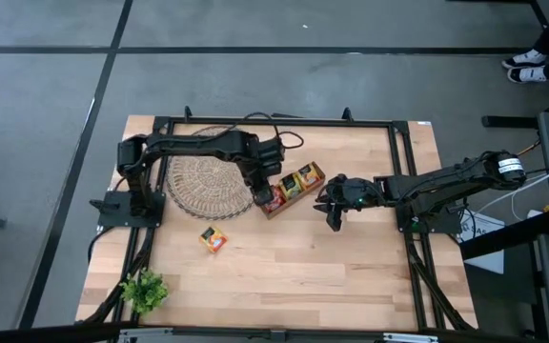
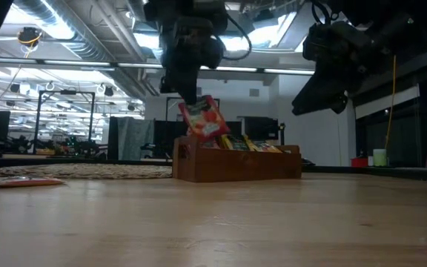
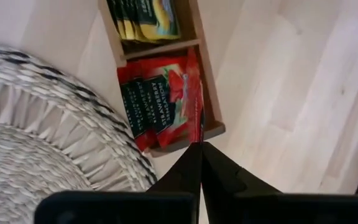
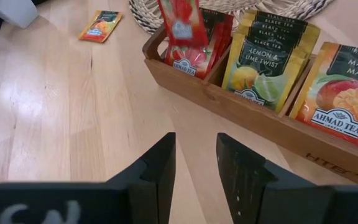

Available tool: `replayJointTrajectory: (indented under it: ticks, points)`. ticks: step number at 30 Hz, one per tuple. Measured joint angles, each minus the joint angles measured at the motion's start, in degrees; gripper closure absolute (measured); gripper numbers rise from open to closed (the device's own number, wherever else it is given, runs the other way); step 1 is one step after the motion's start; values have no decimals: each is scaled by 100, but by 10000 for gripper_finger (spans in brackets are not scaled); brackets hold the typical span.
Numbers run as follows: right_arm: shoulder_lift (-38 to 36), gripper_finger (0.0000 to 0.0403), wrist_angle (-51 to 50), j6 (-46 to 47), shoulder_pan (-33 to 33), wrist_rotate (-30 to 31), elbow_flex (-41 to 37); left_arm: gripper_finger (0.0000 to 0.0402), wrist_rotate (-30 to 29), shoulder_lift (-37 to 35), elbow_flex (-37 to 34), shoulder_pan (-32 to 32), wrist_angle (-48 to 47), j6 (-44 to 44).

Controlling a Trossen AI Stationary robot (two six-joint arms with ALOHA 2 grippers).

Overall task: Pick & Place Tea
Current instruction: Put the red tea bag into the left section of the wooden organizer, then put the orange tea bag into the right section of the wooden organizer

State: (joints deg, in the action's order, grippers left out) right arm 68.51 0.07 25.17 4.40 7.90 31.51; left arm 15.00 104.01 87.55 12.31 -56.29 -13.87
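A light wooden tabletop [image 1: 284,267] carries a round woven wicker dish [image 1: 208,183] and, touching its rim, a narrow wooden three-compartment tray [image 1: 292,191] already stocked with tea sachets.

The left end effector [image 3: 199,144] hangs just above the tray's end compartment, the one nearest the dish. Its fingers are pinched fully together on the top edge of a red strawberry tea sachet [image 2: 202,119], which dangles tilted, its lower corner at the tray's rim. Directly below it, a stack of red sachets [image 3: 151,109] already fills much of that compartment.

The right end effector [image 4: 194,162] waits just beside the tray's far end, fingers parted and holding nothing. Near it are the lemon-lime sachets [image 4: 263,62] in the middle compartment and the mango sachets [image 4: 347,93] at the end.

One orange sachet [image 1: 213,239] lies flat on the tabletop, well apart from both end effectors.

Likely risks: the tilted sachet may catch on the tray wall or land on the stacked ones, then tip out toward the dish. The edge grip is thin, so the sachet could swing or slip early. A low descent could nudge the light tray.
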Motion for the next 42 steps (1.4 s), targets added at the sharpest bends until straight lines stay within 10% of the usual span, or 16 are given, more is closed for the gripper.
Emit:
replayJointTrajectory:
  ticks: [42]
  points:
    - [-4,286,511,-182,0,2,4,350,103,1079,1178,92,-1298,162]
